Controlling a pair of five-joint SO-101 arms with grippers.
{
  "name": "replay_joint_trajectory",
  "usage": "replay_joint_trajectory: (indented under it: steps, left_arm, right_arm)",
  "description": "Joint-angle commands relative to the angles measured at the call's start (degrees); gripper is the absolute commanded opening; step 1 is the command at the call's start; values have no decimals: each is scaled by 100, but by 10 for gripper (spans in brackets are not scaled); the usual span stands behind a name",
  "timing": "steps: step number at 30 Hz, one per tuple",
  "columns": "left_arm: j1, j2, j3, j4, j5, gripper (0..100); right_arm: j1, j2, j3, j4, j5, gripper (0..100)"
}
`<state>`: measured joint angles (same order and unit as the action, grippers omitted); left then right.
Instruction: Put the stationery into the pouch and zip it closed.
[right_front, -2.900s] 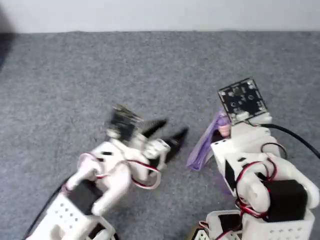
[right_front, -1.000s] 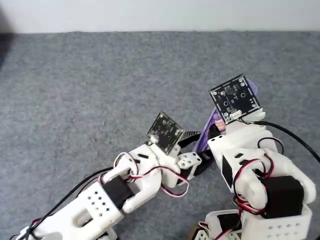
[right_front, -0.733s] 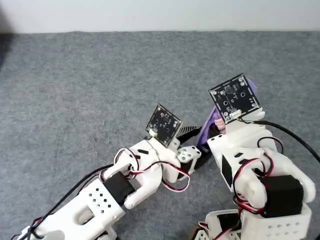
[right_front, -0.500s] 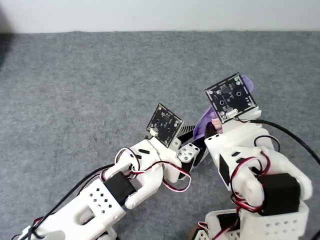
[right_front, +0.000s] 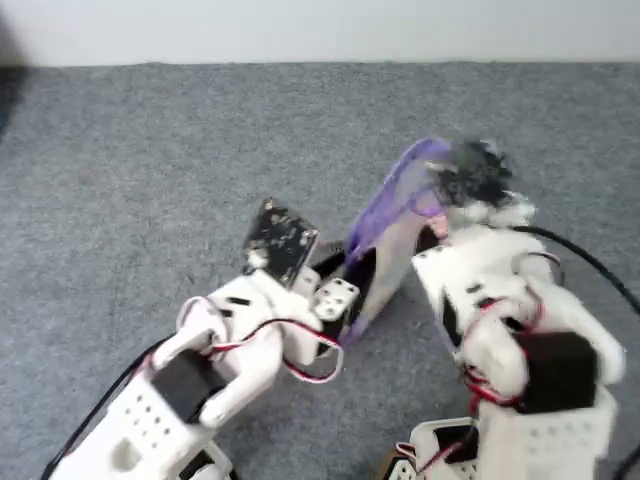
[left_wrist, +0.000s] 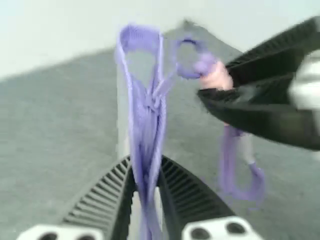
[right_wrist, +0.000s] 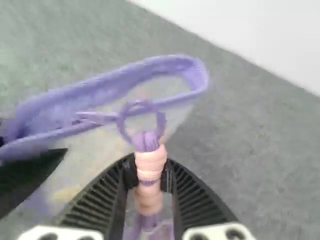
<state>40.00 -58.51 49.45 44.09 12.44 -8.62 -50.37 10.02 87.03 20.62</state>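
The pouch, clear with a purple zip band, is held up off the grey table between both arms. My left gripper is shut on one end of the purple band, which runs down between its black fingers. My right gripper is shut on the pink zip pull with its purple cord loop. In the left wrist view the right gripper's black fingers hold that pull. What lies inside the pouch is too blurred to tell.
Grey carpet-like table surface stretches to a white wall at the back. The two arm bases stand apart at the front edge.
My left arm has drawn back to the left with the band in its grip, and my right wrist has swung farther away. The pouch now stands stretched and more exposed between them.
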Motion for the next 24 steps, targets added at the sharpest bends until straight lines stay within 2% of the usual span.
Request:
replay_joint_trajectory:
  steps: [1, 4, 8, 14, 20, 24]
  left_arm:
    - [-475, -580, -453, 273, -571, 11]
    - [-633, -818, -418, 677, -870, 11]
    - [-510, -1081, -400, 1090, -844, 11]
    - [-202, -1433, -400, 1240, -686, 11]
    - [-211, -1767, -391, 1503, -686, 11]
    - [-211, -2004, -391, 1758, -686, 11]
  right_arm:
    - [-4, 48, -176, -259, 53, 8]
    - [4, 57, -158, -259, 26, 8]
    - [4, 57, 62, -470, 44, 8]
    - [198, 57, 941, -1604, 62, 8]
    - [857, 57, 1960, -2844, 475, 8]
    - [1138, 57, 2251, -3240, 589, 8]
